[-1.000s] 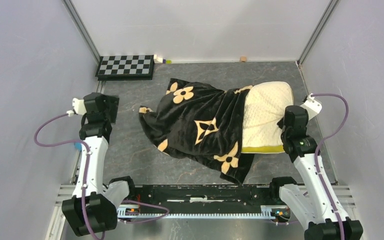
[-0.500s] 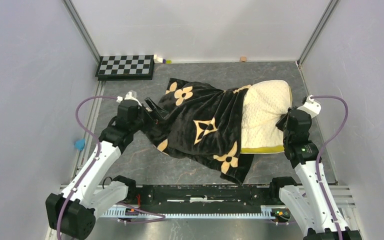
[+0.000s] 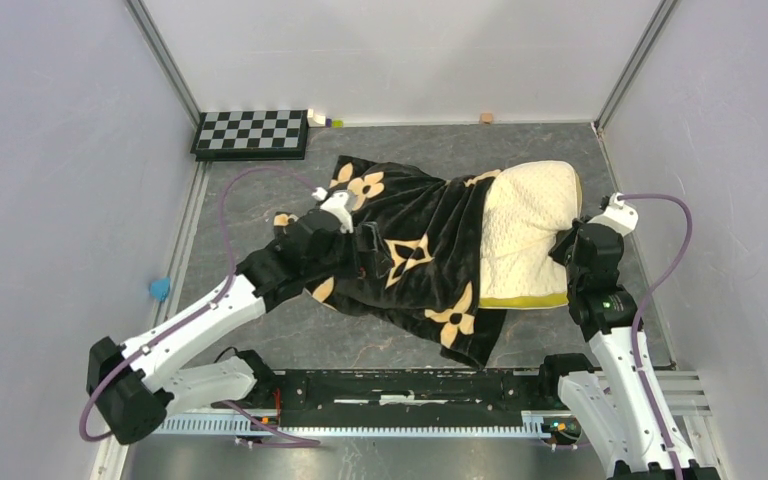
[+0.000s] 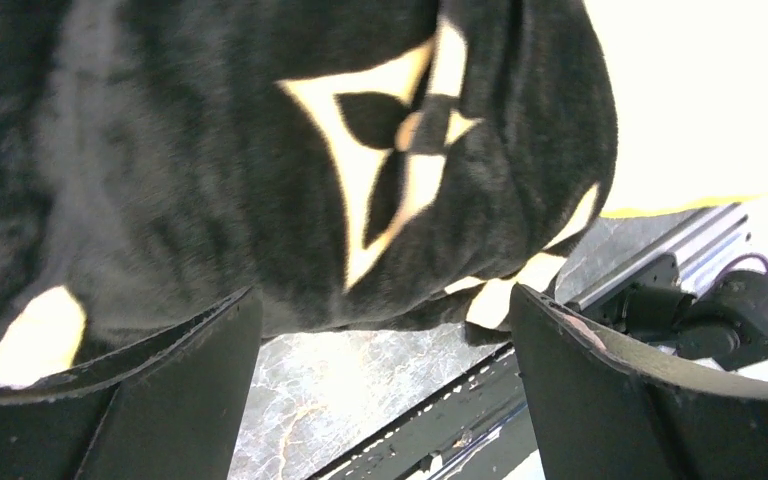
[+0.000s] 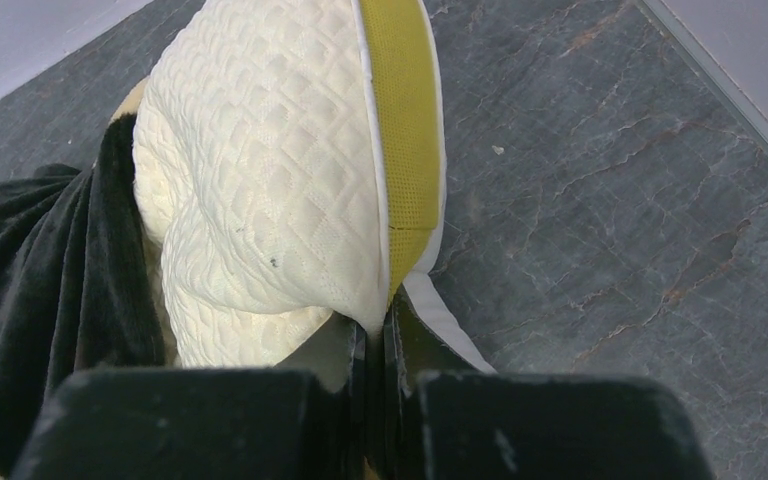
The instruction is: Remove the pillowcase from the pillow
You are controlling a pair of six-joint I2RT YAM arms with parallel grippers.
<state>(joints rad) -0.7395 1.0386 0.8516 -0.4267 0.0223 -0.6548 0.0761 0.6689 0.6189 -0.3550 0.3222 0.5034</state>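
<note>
The black plush pillowcase (image 3: 420, 250) with tan flower and star motifs covers the left part of the pillow; it fills the left wrist view (image 4: 260, 150). The cream quilted pillow (image 3: 525, 225) with olive-yellow edge trim sticks out of it on the right. My left gripper (image 3: 365, 262) is open and hovers over the pillowcase's middle, its two fingers (image 4: 160, 400) wide apart with nothing between them. My right gripper (image 3: 572, 245) is shut on the pillow's right edge; in the right wrist view (image 5: 378, 335) the jaws pinch the pillow's seam (image 5: 400, 200).
A black-and-white checkerboard (image 3: 251, 133) lies at the back left. Small objects (image 3: 322, 120) and a small block (image 3: 486, 118) lie along the back wall. A blue item (image 3: 159, 289) lies at the left rail. Grey walls enclose the table on three sides.
My left arm has swung from the table's left side rightward over the pillowcase, its gripper now above the fabric's middle. The right gripper has stayed on the pillow's edge.
</note>
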